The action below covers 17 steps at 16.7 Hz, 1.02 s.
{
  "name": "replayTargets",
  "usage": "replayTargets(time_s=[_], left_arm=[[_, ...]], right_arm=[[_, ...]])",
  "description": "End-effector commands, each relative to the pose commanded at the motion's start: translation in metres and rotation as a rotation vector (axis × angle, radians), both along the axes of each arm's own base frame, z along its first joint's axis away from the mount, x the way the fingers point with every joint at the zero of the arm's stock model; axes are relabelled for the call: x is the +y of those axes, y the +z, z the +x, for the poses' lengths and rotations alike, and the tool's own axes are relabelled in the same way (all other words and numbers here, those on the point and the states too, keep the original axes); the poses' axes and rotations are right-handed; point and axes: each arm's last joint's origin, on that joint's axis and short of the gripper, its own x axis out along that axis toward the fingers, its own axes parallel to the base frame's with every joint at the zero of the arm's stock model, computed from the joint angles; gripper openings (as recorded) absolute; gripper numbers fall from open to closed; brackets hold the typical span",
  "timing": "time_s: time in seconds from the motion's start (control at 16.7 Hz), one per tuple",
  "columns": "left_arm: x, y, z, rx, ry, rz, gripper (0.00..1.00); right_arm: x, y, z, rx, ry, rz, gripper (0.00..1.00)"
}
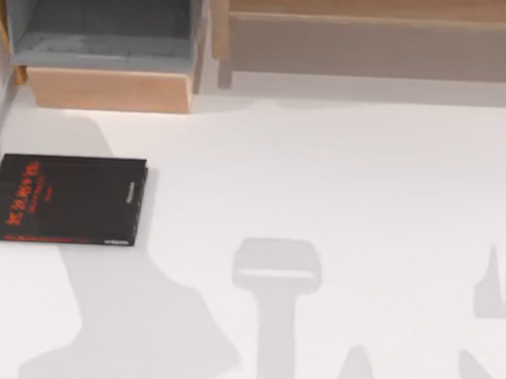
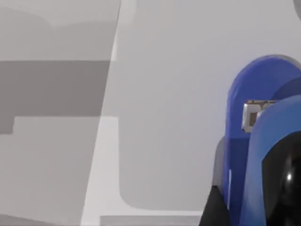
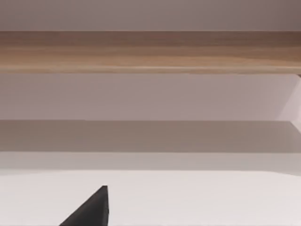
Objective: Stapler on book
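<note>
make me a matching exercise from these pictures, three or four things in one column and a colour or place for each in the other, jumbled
Things:
1. flat rectangular black book with red lettering
2. small bright blue blocky stapler
3. open grey drawer with a wooden front
4. long wooden shelf

Places:
A. top view's upper left
B. close up in the left wrist view
C. left edge of the white table
D. top view's upper right

Pairs: 1-C, 2-B, 3-A, 4-D

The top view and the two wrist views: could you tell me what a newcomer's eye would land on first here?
First, the black book with red lettering, lying flat at the left side of the white table in the top view. Next, the bright blue stapler, looming very close in the left wrist view. Behind the table, a wooden drawer unit and a long wooden shelf line the far edge.
</note>
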Motion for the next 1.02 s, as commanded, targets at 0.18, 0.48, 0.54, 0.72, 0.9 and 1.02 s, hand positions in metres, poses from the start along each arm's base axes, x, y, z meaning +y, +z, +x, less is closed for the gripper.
replayTargets(time_s=[0.18, 0.48, 0.54, 0.72, 0.9, 1.02], left_arm=[[0.002, 0.001, -0.001, -0.002, 0.002, 0.001, 0.0], [0.002, 0.034, -0.009, -0.032, 0.0, 0.028, 0.0], [0.0, 0.047, -0.012, -0.047, -0.007, 0.043, 0.0], [-0.016, 0.09, -0.022, -0.107, -0.057, 0.105, 0.0], [-0.042, 0.128, -0.033, -0.167, -0.125, 0.171, 0.0], [-0.061, 0.147, -0.042, -0.201, -0.169, 0.207, 0.0]], right_arm=[[0.0, 0.0, 0.0, 0.0, 0.0, 0.0, 1.0], [0.0, 0.0, 0.0, 0.0, 0.0, 0.0, 1.0], [0.0, 0.0, 0.0, 0.0, 0.0, 0.0, 1.0], [0.0, 0.0, 0.0, 0.0, 0.0, 0.0, 1.0], [0.0, 0.0, 0.0, 0.0, 0.0, 0.0, 1.0], [0.0, 0.0, 0.0, 0.0, 0.0, 0.0, 1.0]])
